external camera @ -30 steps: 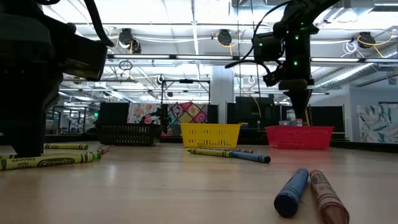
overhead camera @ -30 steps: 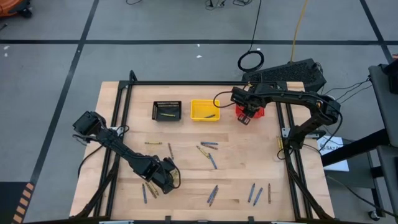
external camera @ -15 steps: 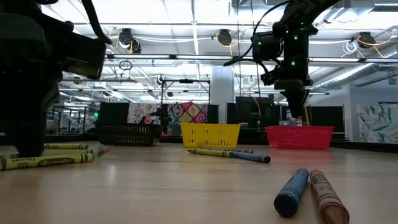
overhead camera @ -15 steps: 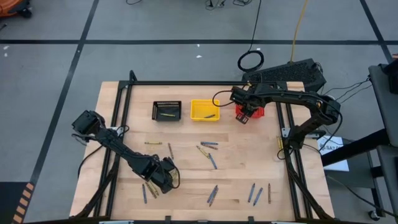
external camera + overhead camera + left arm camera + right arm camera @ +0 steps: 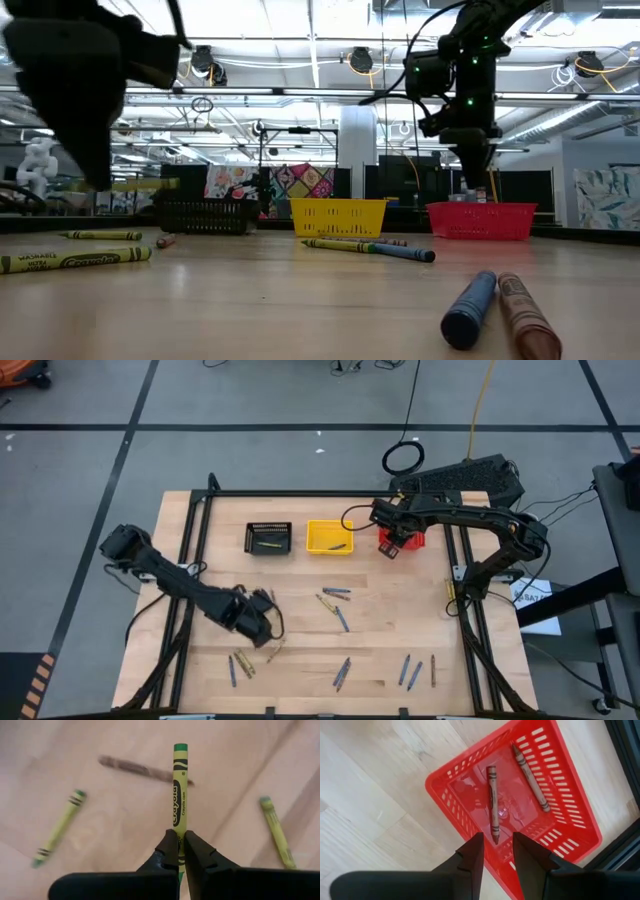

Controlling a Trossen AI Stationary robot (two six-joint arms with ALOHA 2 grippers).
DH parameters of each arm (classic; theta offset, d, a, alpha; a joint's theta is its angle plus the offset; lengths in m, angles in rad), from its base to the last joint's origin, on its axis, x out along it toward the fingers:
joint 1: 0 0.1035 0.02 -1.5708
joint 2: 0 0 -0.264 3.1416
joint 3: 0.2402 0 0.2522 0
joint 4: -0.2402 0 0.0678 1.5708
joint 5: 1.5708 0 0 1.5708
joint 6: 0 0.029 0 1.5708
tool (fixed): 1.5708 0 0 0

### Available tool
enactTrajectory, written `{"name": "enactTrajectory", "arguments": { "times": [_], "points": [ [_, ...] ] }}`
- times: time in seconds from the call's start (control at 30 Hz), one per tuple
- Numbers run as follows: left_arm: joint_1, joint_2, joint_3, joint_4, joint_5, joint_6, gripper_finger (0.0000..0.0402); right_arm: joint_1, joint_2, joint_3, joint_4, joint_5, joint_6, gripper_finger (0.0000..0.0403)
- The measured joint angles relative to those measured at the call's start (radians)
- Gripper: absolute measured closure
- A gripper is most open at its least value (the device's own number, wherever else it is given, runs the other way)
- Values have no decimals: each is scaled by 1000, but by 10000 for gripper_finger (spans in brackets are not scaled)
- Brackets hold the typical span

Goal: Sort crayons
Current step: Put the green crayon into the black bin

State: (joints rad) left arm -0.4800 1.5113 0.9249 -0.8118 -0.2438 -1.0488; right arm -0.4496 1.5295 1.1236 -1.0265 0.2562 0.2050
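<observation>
My left gripper (image 5: 178,837) (image 5: 262,630) is at the near left of the table, shut on an olive-yellow crayon (image 5: 180,785) held above the wood. My right gripper (image 5: 497,847) (image 5: 397,543) hangs open over the red basket (image 5: 570,820) at the far right, touching nothing. Two brownish-red crayons (image 5: 493,802) lie on that basket's floor. More crayons lie flat on the table: two olive-yellow ones (image 5: 57,827) and a brownish-red one (image 5: 140,769) below my left gripper, and blue and olive ones (image 5: 338,605) at the middle. My left gripper pinches the olive-yellow crayon a little way in from its near end (image 5: 178,832) between its two fingertips, which come from above and point steeply down. The rest of the crayon sticks out past the fingers. It is clear of the table.
A black basket (image 5: 269,538) and a yellow basket (image 5: 329,537) stand in a row with the red one along the far side. Loose crayons lie near the front edge (image 5: 341,673) (image 5: 410,670) and at the near left (image 5: 240,663). A dark frame (image 5: 330,494) rims the table.
My left gripper has risen and drawn toward the table's left and far edges, lifting the olive-yellow crayon off the table. The other crayons have stayed where they were.
</observation>
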Motion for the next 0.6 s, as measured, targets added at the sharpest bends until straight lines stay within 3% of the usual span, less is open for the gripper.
{"name": "enactTrajectory", "arguments": {
  "times": [0.6],
  "points": [
    [252, -129, 2, -96, -50, 320, 400, 22, 0, -2, 5, -1, 23, 312]
  ]
}}
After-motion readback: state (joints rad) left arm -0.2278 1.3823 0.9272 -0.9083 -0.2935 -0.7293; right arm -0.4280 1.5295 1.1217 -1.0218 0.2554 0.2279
